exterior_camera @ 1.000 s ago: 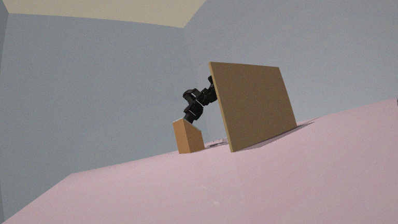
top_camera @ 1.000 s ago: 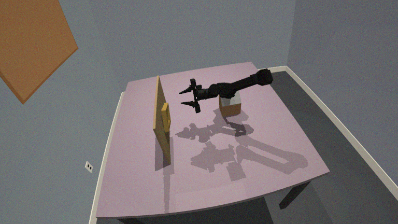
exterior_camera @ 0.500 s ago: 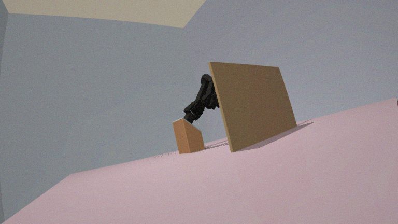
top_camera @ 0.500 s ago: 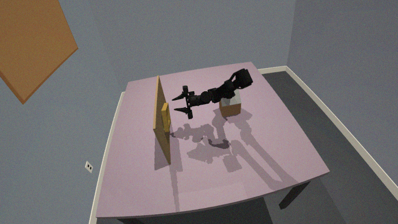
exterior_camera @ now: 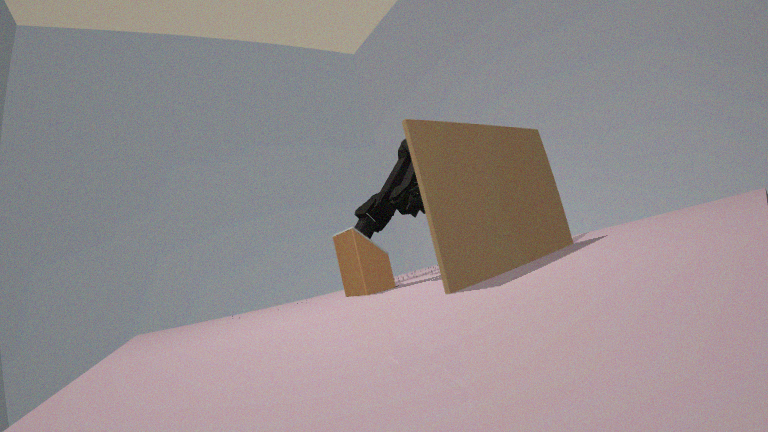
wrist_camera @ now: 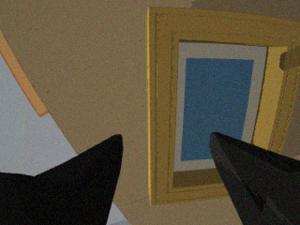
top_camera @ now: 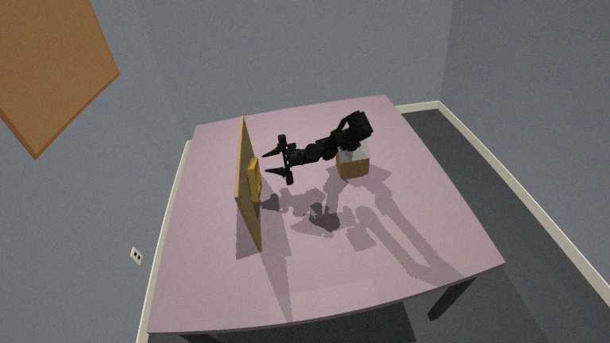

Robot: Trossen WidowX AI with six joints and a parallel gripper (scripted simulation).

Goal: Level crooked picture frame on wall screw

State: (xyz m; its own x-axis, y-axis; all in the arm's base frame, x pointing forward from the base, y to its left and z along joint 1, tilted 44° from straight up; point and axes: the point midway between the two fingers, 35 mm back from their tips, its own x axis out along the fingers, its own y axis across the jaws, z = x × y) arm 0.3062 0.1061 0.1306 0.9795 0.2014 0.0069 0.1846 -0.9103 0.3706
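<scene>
Tan upright panel (top_camera: 246, 182) (exterior_camera: 492, 206) (wrist_camera: 103, 70) stood on a pink table (top_camera: 202, 276) (exterior_camera: 339, 370), yellow picture frame (top_camera: 252, 182) (wrist_camera: 161, 108) hung on its arm-facing side, black claw (top_camera: 264, 163) (wrist_camera: 167, 141) was near the frame, fingers spread around nothing, arm (top_camera: 319, 149) (exterior_camera: 390, 186) reached from a brown block (top_camera: 353, 168) (exterior_camera: 362, 266).

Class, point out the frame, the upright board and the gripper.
frame (top_camera: 253, 181) (wrist_camera: 162, 112): top, front face; wrist, left bar
board (top_camera: 242, 163) (exterior_camera: 492, 206) (wrist_camera: 98, 70): top, front; exterior, back; wrist, front
gripper (top_camera: 264, 163) (wrist_camera: 167, 141): top and wrist, between fingertips

The wrist view's right edge cuts off the yellow picture frame (top_camera: 252, 180) (wrist_camera: 161, 108).
</scene>
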